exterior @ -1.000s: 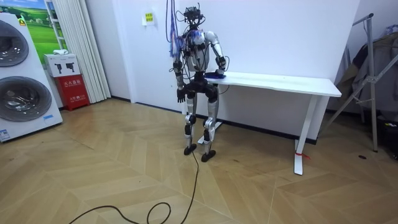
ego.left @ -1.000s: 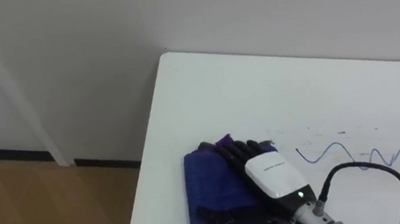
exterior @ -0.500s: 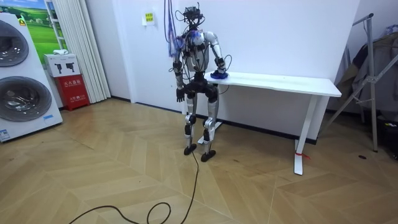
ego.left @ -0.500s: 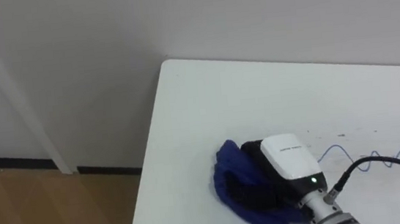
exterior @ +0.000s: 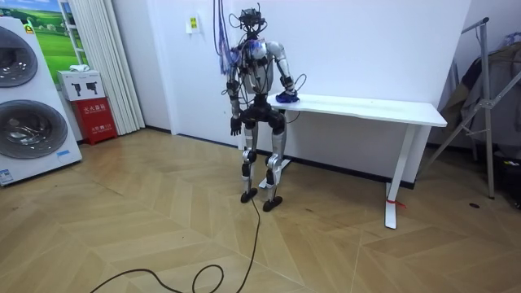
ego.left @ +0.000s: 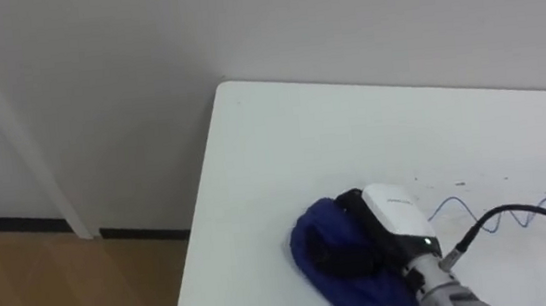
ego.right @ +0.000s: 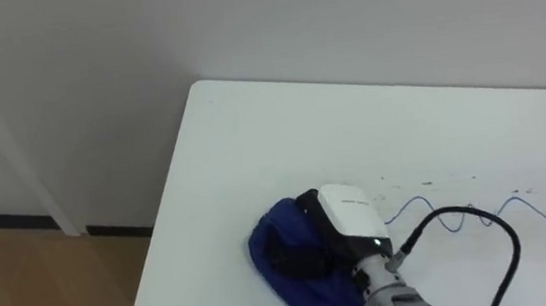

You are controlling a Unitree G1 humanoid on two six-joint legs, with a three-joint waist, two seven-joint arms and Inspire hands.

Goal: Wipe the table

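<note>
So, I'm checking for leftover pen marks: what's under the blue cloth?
Only white table shows around the blue cloth. The right hand on top bunches it beside the blue pen line; whatever lies beneath is covered.

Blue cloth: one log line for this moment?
right hand: shut on blue cloth | blue cloth: bunched on white table | blue scribble: right of cloth | left hand: hangs at side

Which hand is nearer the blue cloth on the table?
Right. The right hand lies on the blue cloth, fingers curled into it; the left hand hangs at the hip, off the table.
</note>
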